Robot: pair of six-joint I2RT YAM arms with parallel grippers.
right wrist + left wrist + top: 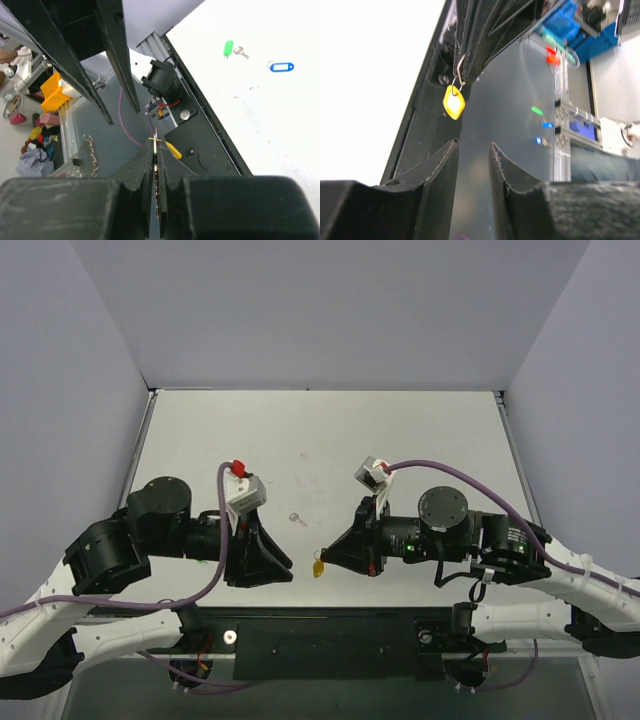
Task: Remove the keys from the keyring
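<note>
The keyring's yellow tag hangs in the air above the table, between the two grippers. My right gripper is shut on the thin metal ring, with the yellow tag sticking out beside its fingertips. In the left wrist view the tag dangles from its wire ring under the right fingers. My left gripper is open with nothing between its fingers, a short way from the tag. A tiny silver key lies loose on the table behind the grippers.
A green tag, a separate silver key and a blue tag lie on the white table. The black base plate runs along the table's near edge below the grippers. Purple cables loop over both arms.
</note>
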